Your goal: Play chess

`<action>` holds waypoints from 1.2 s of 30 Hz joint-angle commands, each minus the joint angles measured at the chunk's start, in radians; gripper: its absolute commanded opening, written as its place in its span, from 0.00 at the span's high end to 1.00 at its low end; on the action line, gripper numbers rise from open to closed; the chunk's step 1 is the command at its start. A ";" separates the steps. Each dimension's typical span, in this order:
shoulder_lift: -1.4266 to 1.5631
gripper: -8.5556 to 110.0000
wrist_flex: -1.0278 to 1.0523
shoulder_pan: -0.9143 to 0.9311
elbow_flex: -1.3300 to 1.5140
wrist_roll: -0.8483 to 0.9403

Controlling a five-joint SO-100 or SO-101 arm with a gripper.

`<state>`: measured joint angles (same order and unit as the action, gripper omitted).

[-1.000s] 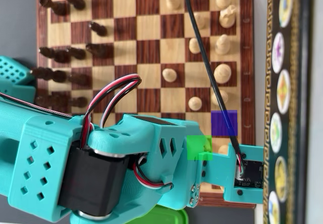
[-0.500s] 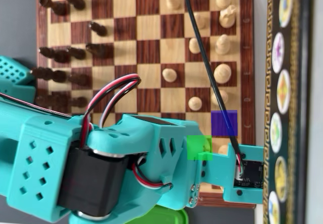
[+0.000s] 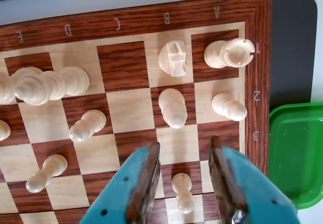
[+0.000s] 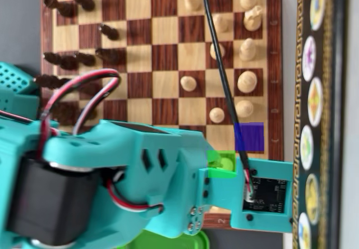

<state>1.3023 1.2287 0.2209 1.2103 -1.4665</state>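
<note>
In the wrist view we see our gripper partly open above the chessboard, one pale pawn standing between its fingers, untouched. A rook lies in the corner square, and a green tray sits beside the board.

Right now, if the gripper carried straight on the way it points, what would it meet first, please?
Probably the white pawn standing between the open fingers of the gripper, on the chessboard; depth is hard to judge.

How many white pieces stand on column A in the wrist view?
2: a rook on A1 and a pawn on A2; the jaws may hide others lower down.
</note>
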 commanded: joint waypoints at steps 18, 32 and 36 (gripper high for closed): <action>0.718 0.80 -0.006 0.005 0.525 -0.009; 1.266 0.80 -0.069 -0.003 0.853 -0.011; 1.424 0.80 -0.199 -0.060 0.997 -0.011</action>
<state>2.6262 1.1106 0.1902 2.1552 -1.4680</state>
